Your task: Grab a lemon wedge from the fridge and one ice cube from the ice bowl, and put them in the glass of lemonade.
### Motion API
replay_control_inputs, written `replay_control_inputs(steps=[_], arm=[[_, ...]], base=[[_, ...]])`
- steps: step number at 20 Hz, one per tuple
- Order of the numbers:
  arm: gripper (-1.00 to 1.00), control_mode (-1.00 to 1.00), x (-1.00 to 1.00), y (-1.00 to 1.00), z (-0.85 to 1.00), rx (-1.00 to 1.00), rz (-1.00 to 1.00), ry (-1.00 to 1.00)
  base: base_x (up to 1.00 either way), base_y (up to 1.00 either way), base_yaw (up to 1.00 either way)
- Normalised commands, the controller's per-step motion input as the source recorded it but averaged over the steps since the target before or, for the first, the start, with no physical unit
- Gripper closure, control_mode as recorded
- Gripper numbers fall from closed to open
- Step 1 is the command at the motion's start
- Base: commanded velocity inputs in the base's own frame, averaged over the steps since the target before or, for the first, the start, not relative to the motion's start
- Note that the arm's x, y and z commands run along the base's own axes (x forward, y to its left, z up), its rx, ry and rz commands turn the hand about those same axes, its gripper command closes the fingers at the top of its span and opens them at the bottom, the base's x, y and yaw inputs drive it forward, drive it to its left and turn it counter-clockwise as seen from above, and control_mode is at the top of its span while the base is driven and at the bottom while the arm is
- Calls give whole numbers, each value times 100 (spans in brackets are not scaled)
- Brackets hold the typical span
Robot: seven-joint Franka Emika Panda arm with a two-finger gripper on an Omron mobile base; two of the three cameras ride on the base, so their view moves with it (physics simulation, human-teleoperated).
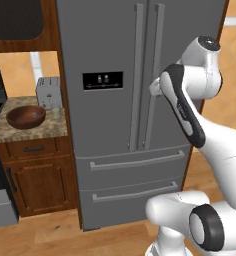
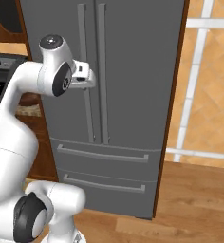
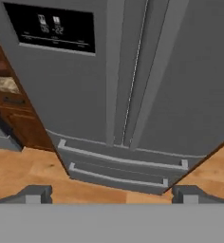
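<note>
Claw (image 3: 109, 193) open before fridge (image 3: 180, 95); interior hidden by shut doors.

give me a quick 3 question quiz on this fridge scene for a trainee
1. True or false: both doors of the fridge are shut.
2. Multiple choice: the ice bowl sits on the counter
A. in front of the toaster, left of the fridge
B. on top of the fridge
C. on the floor by the lower drawers
3. Short answer: are the jaws of the gripper open or shut, and is anything between them?

Key
1. True: no gap shows between the doors, and the two long handles stand side by side.
2. A
3. Open, with nothing between them; the gripper faces the fridge doors.
</note>
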Motion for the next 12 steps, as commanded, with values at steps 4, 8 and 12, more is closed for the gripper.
replay_control_inputs(steps=[4, 8, 12], arm=[[-100, -100, 47, -16, -2, 1, -22, 0], [-100, -100, 50, -32, 0, 6, -22, 0], [-100, -100, 42, -44, -8, 14, -10, 0]], base=[[0, 0, 0], [0, 0, 0], [0, 0, 0]])
